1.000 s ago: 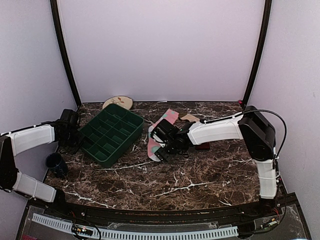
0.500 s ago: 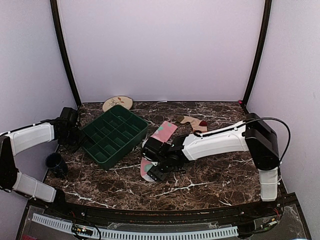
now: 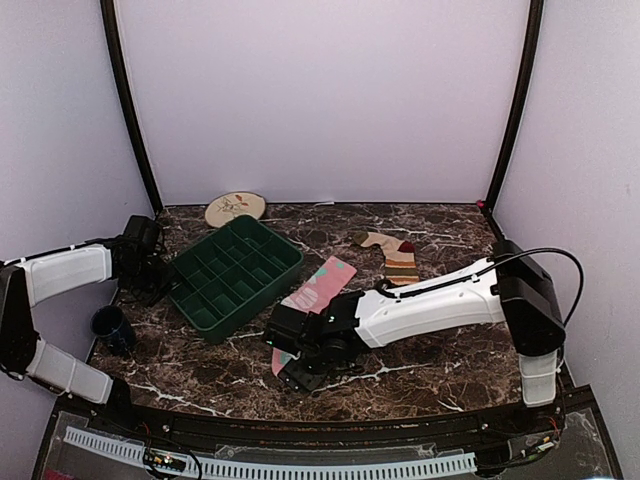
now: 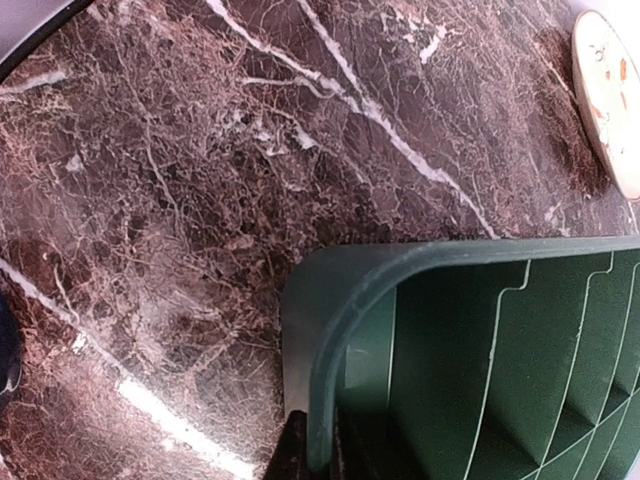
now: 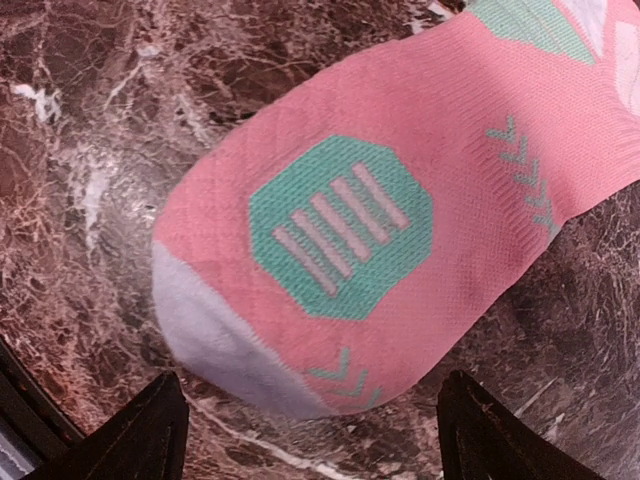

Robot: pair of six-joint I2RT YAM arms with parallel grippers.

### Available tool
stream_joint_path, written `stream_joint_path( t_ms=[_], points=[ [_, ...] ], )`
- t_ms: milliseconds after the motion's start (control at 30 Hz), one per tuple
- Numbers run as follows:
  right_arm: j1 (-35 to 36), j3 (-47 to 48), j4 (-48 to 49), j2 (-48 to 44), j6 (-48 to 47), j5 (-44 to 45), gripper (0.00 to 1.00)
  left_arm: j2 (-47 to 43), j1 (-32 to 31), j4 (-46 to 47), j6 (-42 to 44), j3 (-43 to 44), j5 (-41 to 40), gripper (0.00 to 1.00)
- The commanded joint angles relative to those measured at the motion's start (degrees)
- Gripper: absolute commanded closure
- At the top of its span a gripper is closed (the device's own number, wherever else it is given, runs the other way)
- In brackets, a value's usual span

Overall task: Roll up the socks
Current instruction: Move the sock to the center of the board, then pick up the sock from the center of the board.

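The right gripper (image 5: 318, 440) stands with its jaws wide apart and nothing between them. It is poised over the pale toe end of the pink sock (image 5: 400, 230). That spread is likely chosen so the fingers can straddle the full width of the toe, the natural end from which to begin a roll. Whether the fingertips touch the marble table (image 3: 430, 350) cannot be told.

The pink sock lies flat and stretched out just right of the green tray (image 3: 255, 300). Its cuff is near the tray's right corner and its toe is nearer the arms' bases, which leaves room to roll toward the cuff.

The striped sock (image 3: 397, 256) lies further right of the tray, well apart from it and beyond the pink one, untouched (probably waiting its turn).

The left gripper (image 4: 318, 455) is closed tight on the tray's left corner wall, seemingly to hold the tray clear of the work. A round wooden disc (image 3: 236, 208) lies behind the tray, and a dark cup (image 3: 110, 325) sits left of it.
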Motion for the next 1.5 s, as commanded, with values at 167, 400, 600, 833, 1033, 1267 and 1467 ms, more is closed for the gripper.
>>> stream_joint_path(
  t_ms=[167,400,600,833,1033,1267,1467],
  points=[
    [2.08,2.04,-1.73,-0.90,4.42,-1.28,0.16,0.67,-0.62,3.32,-1.27,2.22,2.10,1.00],
    [2.10,1.70,-2.47,-2.97,4.03,-0.19,0.16,-0.65,-0.49,3.94,-4.41,1.87,0.33,0.82],
    [2.11,3.16,-3.62,-5.46,1.86,2.86,0.16,-3.70,-0.54,4.62,-5.52,2.27,-0.52,0.55],
    [0.87,5.06,-4.63,-9.04,1.23,10.19,0.14,-8.52,-0.55,4.20,-2.65,3.00,-0.77,0.47],
    [-5.11,1.67,-1.19,-13.70,0.37,11.41,0.14,-13.69,-2.68,4.44,5.37,3.89,-0.28,0.46],
    [-3.49,-4.02,2.04,-15.54,-12.19,5.80,0.10,-17.99,-6.54,2.94,11.38,3.11,-0.17,0.46],
    [3.02,-6.89,2.98,-14.65,-16.18,6.09,0.11,-19.05,-8.21,-0.09,15.45,4.22,0.05,0.47]
  ],
)
